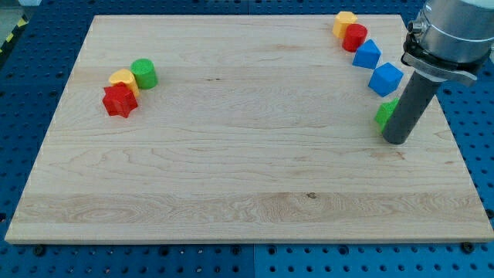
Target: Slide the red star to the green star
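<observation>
The red star (120, 100) lies at the view's left, touching a yellow block (123, 78) and close to a green cylinder (143, 73). The green star (386, 113) is at the view's right, mostly hidden behind my rod. My tip (397, 140) rests on the board right beside the green star, just below and to its right. The red star is far to the left of my tip.
At the view's top right stand a yellow block (344, 22), a red cylinder (355, 37) and two blue blocks (367, 55) (385, 79) in a slanted row. The wooden board (247, 185) lies on a blue perforated table.
</observation>
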Tool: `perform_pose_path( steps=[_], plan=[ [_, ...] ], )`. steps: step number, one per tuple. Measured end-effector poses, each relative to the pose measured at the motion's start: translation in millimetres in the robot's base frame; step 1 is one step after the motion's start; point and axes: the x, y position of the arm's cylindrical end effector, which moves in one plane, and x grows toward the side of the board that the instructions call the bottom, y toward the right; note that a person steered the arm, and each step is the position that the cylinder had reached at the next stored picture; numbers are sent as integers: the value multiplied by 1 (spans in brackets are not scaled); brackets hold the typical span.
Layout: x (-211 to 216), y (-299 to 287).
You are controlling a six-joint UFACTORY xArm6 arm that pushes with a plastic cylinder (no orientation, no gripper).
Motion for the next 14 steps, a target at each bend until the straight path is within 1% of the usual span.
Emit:
perform_pose_path(
  steps=[2, 3, 4, 5, 6, 7, 9, 10, 12, 13, 14],
  plan=[
    [-9, 0],
    [-7, 0],
    [12, -36],
    [-26, -93],
    [-98, -143],
    [-149, -217],
    [-177, -393],
    [-178, -437],
    [-117, -456],
    [-108, -456],
    [-86, -456]
  ],
)
